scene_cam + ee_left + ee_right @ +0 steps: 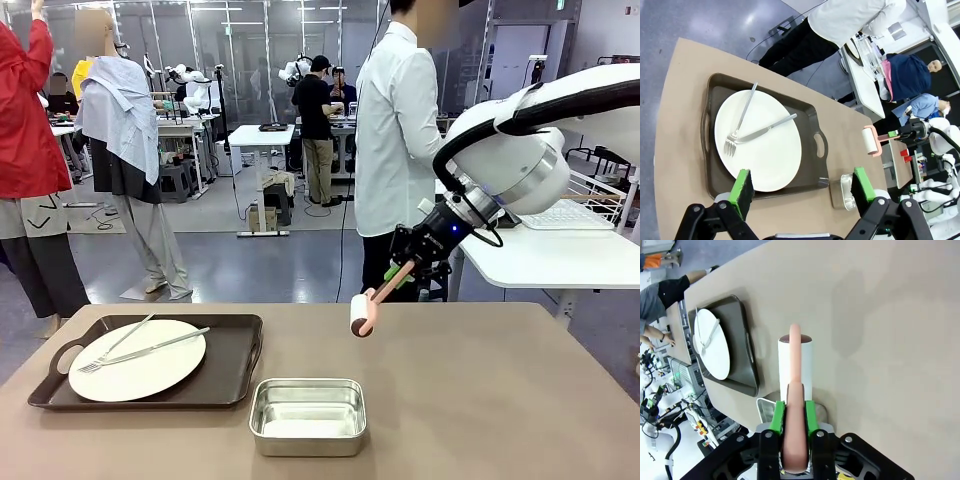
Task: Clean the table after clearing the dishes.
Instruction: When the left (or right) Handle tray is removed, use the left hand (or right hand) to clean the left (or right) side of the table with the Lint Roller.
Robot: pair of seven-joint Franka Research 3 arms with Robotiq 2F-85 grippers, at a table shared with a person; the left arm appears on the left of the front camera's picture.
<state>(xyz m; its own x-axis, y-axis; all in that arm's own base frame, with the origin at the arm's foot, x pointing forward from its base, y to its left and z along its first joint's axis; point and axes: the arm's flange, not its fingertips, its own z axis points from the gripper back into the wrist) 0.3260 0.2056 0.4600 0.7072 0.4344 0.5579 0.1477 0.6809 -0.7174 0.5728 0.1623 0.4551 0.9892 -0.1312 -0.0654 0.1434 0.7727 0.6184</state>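
Right gripper (794, 414): jaws clamped on the pink handle of the lint roller (795, 362), one green pad on each side of it. The white roll points away from the fingers over bare table (880, 330); cannot tell whether it touches the top. In the front view the roller sits at frame centre, near the table's far edge, with the arm entering from the upper right.

Left gripper (802, 186): jaws wide apart, nothing between the pads.

Dishes: the dark brown tray (236, 352) lies at lower left of the front view, on the table. One white plate (140, 365) lies inside it. The fork (113, 347) and knife (160, 345) lie crossed on the plate.

The steel pan (307, 415) is at bottom centre, just beside the tray's right end and apart from it.

A person (395, 130) in a white coat stands beyond the far edge, centre right, next to a white side table (545, 258).
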